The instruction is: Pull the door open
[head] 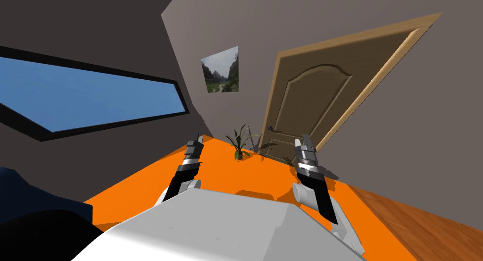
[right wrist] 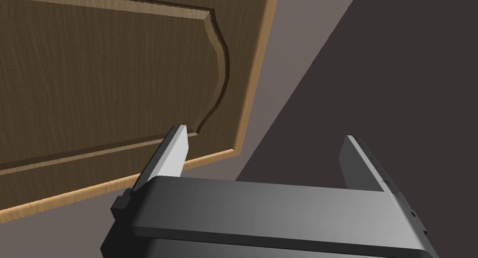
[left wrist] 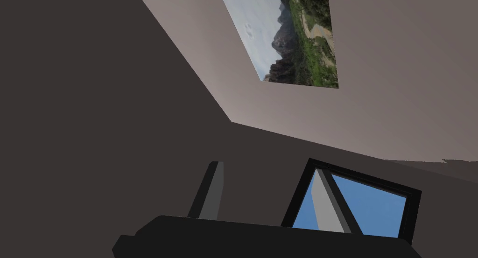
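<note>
While your left gripper (head: 198, 139) and right gripper (head: 304, 141) both hold fingers (right wrist: 175, 148) open, the right is nearer: the handle (head: 270, 129) on the door (head: 320, 93) lies ahead-left, well apart.

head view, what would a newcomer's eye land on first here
The bright orange floor area spreading ahead of me grabs the eye first. Next comes the brown panelled door, shut in its paler frame ahead to the right, with a small dark handle on its left edge. A long blue window spans the left wall.
</note>
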Tool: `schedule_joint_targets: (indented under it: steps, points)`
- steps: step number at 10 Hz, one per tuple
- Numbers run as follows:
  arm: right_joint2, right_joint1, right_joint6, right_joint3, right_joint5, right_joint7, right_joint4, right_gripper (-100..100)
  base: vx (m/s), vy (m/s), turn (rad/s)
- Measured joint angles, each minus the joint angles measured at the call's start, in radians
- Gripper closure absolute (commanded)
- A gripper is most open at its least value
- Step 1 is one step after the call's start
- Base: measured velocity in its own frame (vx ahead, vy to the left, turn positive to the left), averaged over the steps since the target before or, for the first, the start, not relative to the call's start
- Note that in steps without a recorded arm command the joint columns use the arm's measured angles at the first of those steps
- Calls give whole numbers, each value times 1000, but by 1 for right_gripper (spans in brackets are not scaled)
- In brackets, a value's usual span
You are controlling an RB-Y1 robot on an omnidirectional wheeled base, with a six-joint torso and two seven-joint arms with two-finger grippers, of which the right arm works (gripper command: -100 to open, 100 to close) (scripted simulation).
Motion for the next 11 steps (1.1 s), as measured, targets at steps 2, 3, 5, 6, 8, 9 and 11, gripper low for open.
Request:
schedule_joint_targets:
  steps: [2, 3, 5, 6, 8, 9, 11]
  points:
    - [-9, -23, -5, -29, -15, 11, 55, -100, 50, -44, 135]
    - [-10, -31, -8, -36, -18, 18, 75, -100, 43, -40, 131]
    - [-14, -48, -16, -61, -32, 33, 122, -100, 54, -56, 139]
    - [-16, -61, -18, -70, -36, 39, 146, -100, 43, -39, 133]
    - [-24, -91, -32, -100, -51, 55, 218, -100, 60, -70, 205]
    - [-26, -109, -33, -118, -60, 67, 249, -100, 48, -60, 97]
    - [-31, -118, -35, -140, -72, 78, 289, -100, 40, -39, 97]
